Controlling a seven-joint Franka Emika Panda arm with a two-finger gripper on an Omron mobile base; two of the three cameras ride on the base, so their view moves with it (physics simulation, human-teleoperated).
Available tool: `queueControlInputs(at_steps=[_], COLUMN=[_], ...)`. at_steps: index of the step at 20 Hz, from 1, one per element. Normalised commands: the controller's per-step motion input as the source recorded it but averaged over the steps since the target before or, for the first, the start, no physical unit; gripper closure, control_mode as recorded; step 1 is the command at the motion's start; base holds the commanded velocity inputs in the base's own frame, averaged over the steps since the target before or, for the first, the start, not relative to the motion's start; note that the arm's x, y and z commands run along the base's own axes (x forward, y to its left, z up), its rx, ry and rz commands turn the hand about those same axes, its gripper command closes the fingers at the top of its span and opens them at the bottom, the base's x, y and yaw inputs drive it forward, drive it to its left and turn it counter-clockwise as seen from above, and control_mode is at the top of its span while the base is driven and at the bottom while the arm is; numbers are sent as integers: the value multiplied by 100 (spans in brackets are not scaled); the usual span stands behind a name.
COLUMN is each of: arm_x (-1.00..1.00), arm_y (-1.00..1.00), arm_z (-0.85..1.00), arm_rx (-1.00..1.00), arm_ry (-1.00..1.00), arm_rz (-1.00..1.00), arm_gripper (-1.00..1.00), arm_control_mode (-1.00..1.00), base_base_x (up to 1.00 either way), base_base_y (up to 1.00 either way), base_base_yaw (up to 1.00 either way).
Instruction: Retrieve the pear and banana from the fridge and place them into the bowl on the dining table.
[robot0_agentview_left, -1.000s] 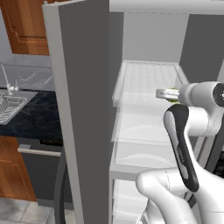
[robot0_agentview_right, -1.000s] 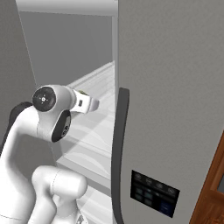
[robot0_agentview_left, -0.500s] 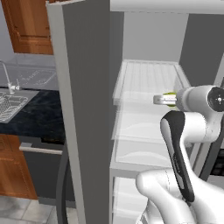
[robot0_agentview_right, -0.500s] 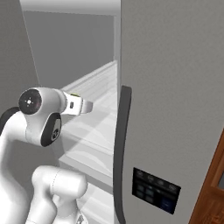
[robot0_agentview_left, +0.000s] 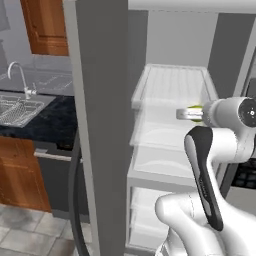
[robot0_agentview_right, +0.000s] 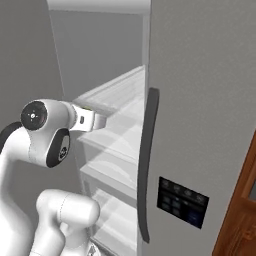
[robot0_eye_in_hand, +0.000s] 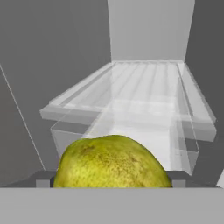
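Observation:
The pear (robot0_eye_in_hand: 111, 162), yellow-green and speckled, sits between my gripper's (robot0_eye_in_hand: 111, 183) fingertips (robot0_eye_in_hand: 42, 181) in the hand view. From the left base view it shows as a yellow-green spot (robot0_agentview_left: 196, 110) in the gripper (robot0_agentview_left: 184, 114), held in the air in front of a clear glass shelf (robot0_agentview_left: 172, 85) of the open fridge (robot0_agentview_left: 97, 125). The right base view has the gripper (robot0_agentview_right: 100, 120) at the fridge's opening, beside the grey door (robot0_agentview_right: 200, 100). The banana, the bowl and the dining table are out of view.
The open fridge door stands edge-on to the left of the arm. A long dark handle (robot0_agentview_right: 147, 160) and a control panel (robot0_agentview_right: 182, 200) are on the right door. A sink (robot0_agentview_left: 20, 107), dark counter (robot0_agentview_left: 52, 122) and wooden cupboards (robot0_agentview_left: 45, 25) lie to the left.
The hand has drawn back a little from the shelf and sunk slightly, with the pear still in it. The wrist has hardly turned.

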Motion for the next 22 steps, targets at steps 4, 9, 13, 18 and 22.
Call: queueControlInputs(at_steps=[4, 9, 13, 18, 22], arm_x=[0, 0, 0, 0, 0], arm_y=[0, 0, 0, 0, 0], arm_z=[0, 0, 0, 0, 0], arm_rx=[0, 0, 0, 0, 0], arm_ry=[0, 0, 0, 0, 0], arm_rz=[0, 0, 0, 0, 0], arm_gripper=[100, 100, 100, 100, 100], arm_control_mode=[100, 100, 100, 100, 100], base_base_x=[-60, -68, -76, -72, -61], base_base_y=[-46, -59, -57, -33, 1], base_base_yaw=[38, 45, 52, 54, 54])
